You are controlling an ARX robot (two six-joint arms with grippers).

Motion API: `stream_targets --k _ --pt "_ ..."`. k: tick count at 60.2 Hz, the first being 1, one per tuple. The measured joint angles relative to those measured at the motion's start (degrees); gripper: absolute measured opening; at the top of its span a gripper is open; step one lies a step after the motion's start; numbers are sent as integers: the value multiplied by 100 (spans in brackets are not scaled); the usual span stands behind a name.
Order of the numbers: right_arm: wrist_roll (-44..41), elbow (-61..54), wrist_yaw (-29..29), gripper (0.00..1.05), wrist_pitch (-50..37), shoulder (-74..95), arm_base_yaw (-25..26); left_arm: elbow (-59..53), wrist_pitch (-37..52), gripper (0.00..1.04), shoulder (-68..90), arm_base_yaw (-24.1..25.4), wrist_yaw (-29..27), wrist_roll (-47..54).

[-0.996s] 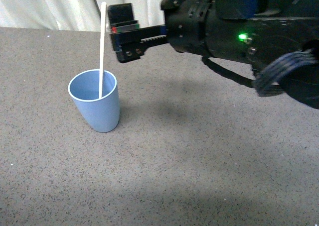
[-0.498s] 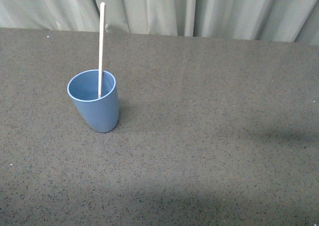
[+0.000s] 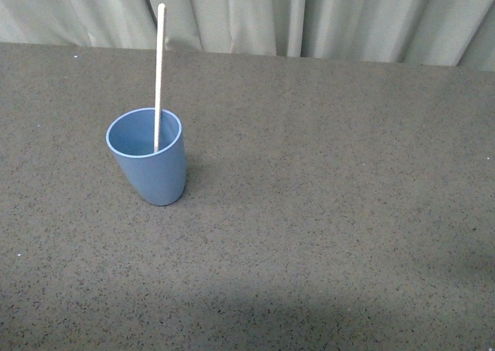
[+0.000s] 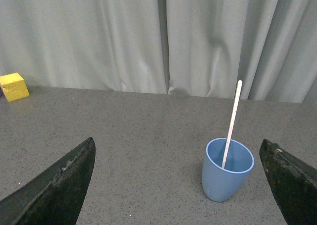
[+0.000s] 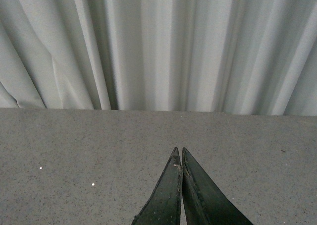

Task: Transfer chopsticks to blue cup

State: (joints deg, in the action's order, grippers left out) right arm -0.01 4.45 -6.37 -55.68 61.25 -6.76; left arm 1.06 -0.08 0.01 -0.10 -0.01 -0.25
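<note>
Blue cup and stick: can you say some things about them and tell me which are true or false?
1. The chopstick stands inside the blue cup. True.
2. The blue cup lies on its side. False: it stands upright on the table.
3. The left gripper is open. True.
4. The right gripper holds the chopstick. False: it is shut on nothing.
5. The yellow block touches the cup. False: it sits far off.

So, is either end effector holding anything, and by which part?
Nothing held: left end effector open, right end effector shut empty; one chopstick stands in the blue cup.
</note>
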Motion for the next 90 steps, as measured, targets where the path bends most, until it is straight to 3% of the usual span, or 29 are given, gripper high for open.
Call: stream_targets --k 20,48,90 --pt "2 -323 601 1 1193 -1539 647 0 0 98 0 0 -7 0" --pt "0 -420 629 1 2942 -3486 662 0 0 98 0 0 0 2" --pt "2 -420 629 1 4450 -5029 662 0 0 98 0 0 0 0"
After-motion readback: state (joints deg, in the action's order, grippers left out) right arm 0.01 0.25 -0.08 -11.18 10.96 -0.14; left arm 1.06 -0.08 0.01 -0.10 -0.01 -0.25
